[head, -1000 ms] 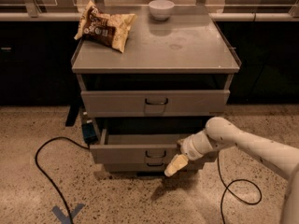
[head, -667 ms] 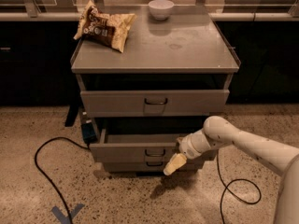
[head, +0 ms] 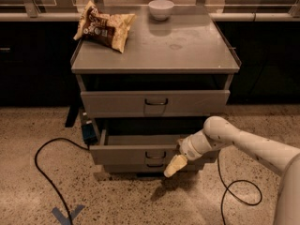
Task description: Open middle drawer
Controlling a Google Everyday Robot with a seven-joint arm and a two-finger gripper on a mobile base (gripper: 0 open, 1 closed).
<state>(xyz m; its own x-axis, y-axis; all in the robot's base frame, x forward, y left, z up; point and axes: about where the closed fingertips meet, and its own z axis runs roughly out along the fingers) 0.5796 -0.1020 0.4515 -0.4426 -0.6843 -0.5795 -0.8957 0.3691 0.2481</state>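
The grey metal cabinet (head: 154, 48) has three drawers. The middle drawer (head: 124, 154) is pulled partly out, showing a strip of its grey tray (head: 140, 139) and a small dark wire handle (head: 155, 155). My gripper (head: 174, 166), cream-coloured at the end of the white arm (head: 243, 146), sits just right of and below that handle, in front of the drawer's right half. The taller top drawer (head: 154, 103) is pushed in. Only a thin strip of the bottom drawer (head: 140, 167) shows under the middle one.
A snack bag (head: 104, 27) and a white bowl (head: 161, 8) sit on the cabinet top. A black cable (head: 44, 172) loops on the speckled floor at left, another cable (head: 239, 193) at right. Blue tape (head: 68, 214) marks the floor.
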